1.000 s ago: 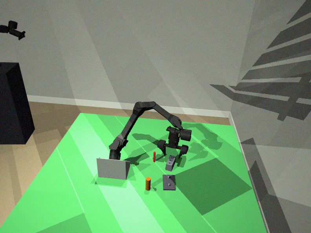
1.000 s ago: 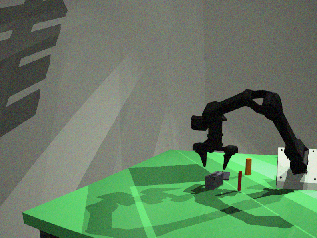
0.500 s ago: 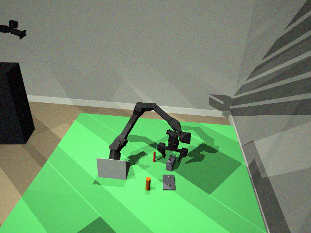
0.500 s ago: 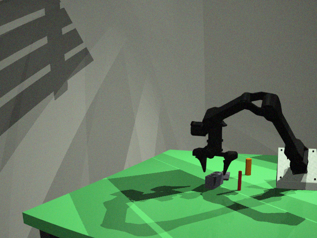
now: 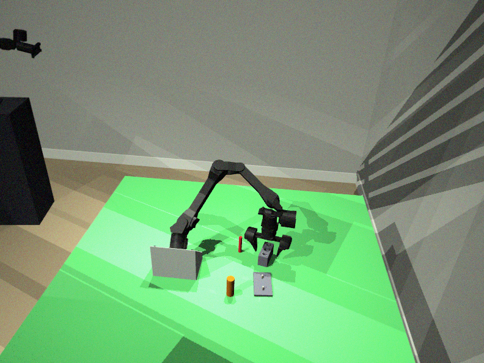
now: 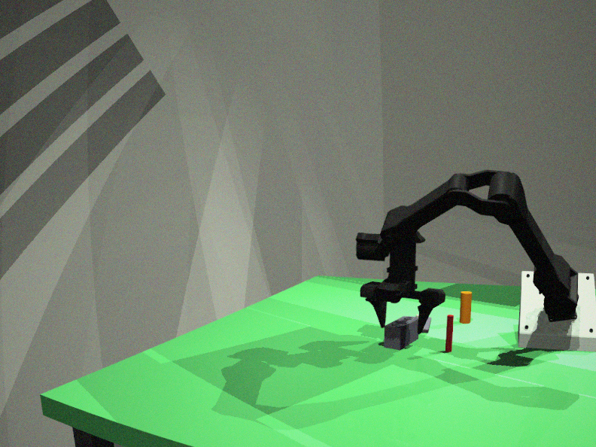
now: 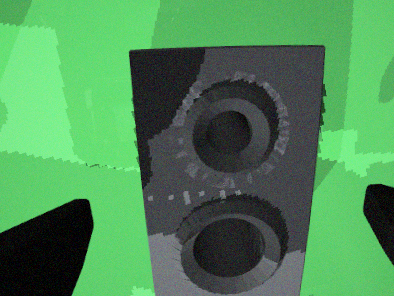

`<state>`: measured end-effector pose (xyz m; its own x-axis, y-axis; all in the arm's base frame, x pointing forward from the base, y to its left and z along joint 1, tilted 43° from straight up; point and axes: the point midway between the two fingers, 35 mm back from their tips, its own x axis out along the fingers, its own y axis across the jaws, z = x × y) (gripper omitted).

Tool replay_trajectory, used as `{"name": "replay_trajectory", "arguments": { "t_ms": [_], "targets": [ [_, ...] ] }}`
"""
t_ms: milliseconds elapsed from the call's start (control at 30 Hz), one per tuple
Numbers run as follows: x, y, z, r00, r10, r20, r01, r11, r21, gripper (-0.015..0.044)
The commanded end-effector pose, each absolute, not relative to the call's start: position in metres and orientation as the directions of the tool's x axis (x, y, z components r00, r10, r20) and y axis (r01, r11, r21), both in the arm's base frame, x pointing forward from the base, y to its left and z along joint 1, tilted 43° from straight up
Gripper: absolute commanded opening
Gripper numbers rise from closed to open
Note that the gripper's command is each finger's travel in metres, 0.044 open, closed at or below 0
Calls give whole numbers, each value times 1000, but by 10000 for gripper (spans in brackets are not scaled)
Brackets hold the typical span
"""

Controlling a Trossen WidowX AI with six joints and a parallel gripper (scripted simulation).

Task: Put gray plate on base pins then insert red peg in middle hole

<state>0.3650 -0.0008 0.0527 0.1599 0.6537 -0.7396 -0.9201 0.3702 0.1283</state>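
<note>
The gray plate (image 5: 263,259) (image 6: 395,336) (image 7: 162,170) is a thick block that stands on the green table, apart from the base. The wrist view shows two of its round holes; its near end is cut off. The flat gray base (image 5: 267,282) (image 6: 427,326) with two light upright pins lies just beyond the plate, partly hidden by a finger in the exterior view. The red peg (image 5: 240,244) (image 6: 448,333) stands upright on the table, to one side of the plate. My gripper (image 5: 266,253) (image 6: 402,329) (image 7: 230,206) is open and empty, pointing down, its fingertips spread on either side of the plate near its top.
An orange cylinder (image 5: 230,286) (image 6: 465,308) stands upright beside the base. A pale upright panel (image 5: 173,263) (image 6: 527,305) stands by the arm's foot. The green table's (image 6: 62,406) corner edge shows in the exterior view. A dark cabinet (image 5: 19,167) stands off the table.
</note>
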Motion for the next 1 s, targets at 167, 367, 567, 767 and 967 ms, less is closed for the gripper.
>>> {"name": "replay_trajectory", "arguments": {
  "t_ms": [167, 367, 567, 767, 967],
  "targets": [
    [365, 10, 41, 158, 659, -735, -918, 372, 137, 440],
    [365, 15, 36, 158, 660, -734, -918, 372, 137, 440],
    [365, 15, 36, 158, 660, -734, -918, 372, 137, 282],
    [365, 15, 36, 158, 660, -734, -918, 372, 137, 125],
    [365, 15, 36, 158, 660, -734, -918, 372, 137, 46]
  ]
}}
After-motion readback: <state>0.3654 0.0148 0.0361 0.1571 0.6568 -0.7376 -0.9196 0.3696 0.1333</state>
